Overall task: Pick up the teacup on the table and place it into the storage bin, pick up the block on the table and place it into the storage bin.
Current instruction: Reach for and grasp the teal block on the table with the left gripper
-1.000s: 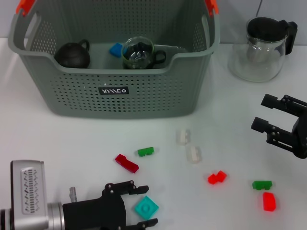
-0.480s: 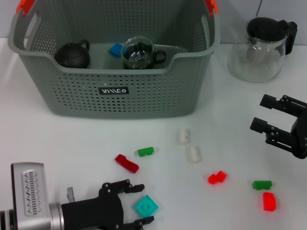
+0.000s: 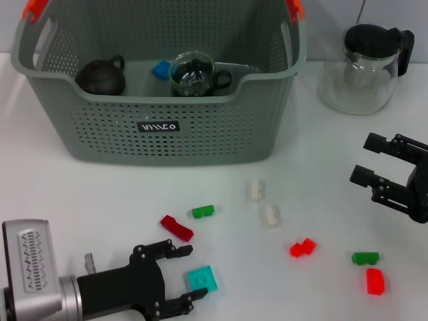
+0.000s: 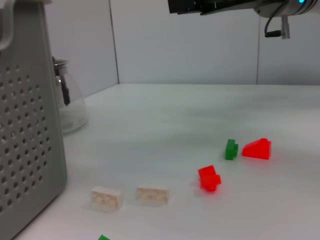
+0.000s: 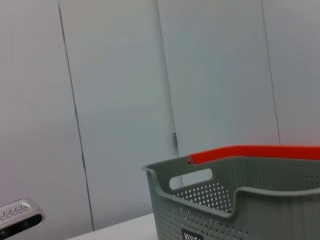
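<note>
My left end effector (image 3: pixel 182 275) is low over the worktop (image 3: pixel 80 194) at its near edge, jaws spread, empty. The teal block (image 3: pixel 202 279) lies flat just off the fingertips, more beside the gap than inside it; I cannot tell if a finger touches it. My right end effector (image 3: pixel 391 175) hangs open and idle at the far right, below the glass jug (image 3: pixel 361 67).

The storage bin (image 3: pixel 160 114) stands at the back of the worktop. It already holds a dark teapot (image 3: pixel 101 75), a glass teacup (image 3: pixel 194 73) and a blue block (image 3: pixel 162 69).

Risks, as I judge them:
- Block sits off-centre to the jaws. Closing now could pinch one corner and flick it away, or push it along the worktop.
- It is thin and flat; fingers may scrape the surface or slip off its edges.
- The dark red block (image 3: pixel 176 228) and green block (image 3: pixel 202 211) lie near; a sideways correction could knock them.
- Lifting over the bin wall, a weak grip could drop it short.

Writing: white characters on the bin's black label (image 3: pixel 158 126), not readable to me.
</note>
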`<state>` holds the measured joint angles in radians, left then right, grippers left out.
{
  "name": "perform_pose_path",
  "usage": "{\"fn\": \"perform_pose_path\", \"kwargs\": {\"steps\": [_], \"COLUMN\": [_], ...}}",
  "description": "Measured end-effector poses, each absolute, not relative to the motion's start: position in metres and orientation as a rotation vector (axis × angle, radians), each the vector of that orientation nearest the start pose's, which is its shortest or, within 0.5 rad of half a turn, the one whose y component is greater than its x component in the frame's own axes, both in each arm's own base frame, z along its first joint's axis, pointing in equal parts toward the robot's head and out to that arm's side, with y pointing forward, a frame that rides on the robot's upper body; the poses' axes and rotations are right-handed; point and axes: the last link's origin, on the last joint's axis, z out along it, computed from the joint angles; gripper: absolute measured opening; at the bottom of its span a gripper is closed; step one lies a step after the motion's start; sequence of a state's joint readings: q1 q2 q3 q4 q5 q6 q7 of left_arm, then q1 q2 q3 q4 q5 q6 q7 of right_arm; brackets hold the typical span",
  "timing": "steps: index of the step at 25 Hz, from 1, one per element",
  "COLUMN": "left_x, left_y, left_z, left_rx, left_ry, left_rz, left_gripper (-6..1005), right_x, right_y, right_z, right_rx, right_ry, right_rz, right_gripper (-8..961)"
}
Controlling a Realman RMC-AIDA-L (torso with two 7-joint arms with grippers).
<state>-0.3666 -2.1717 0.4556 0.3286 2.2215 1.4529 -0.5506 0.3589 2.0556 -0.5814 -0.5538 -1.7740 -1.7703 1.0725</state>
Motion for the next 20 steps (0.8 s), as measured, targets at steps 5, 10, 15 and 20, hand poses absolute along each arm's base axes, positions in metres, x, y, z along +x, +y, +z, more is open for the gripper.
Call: {"fn": "perform_pose_path", "kwargs": {"steps": [5, 10, 15, 20], "left_x": [-0.3170, -0.3165, -0.3177, -0.3185], "left_y": [0.2247, 0.2229, 0.2240, 0.2255], "left_z": [-0.0925, -0.0955, -0.0959, -0.0968], "left_rx": [-2.736, -2.743, -2.742, -2.742], "left_ry": [-0.202, -0.211, -0.213, -0.214], "left_rz": [-0.588, -0.589, -0.574, -0.559], "left_gripper": [710, 704, 704, 703], "right_x": [0.2904, 0.2895, 0.2890, 0.2890], "right_y": [0.2745, 0.2754, 0.2759, 0.2760], "right_z": [0.0279, 0.0277, 0.0278, 0.0279], "right_rx": [-2.496, -2.500, -2.500, -2.499], "right_ry": [0.417, 0.414, 0.412, 0.412], "right_rz": [1.055, 1.055, 1.057, 1.057], "right_gripper": [686, 685, 685, 685]}}
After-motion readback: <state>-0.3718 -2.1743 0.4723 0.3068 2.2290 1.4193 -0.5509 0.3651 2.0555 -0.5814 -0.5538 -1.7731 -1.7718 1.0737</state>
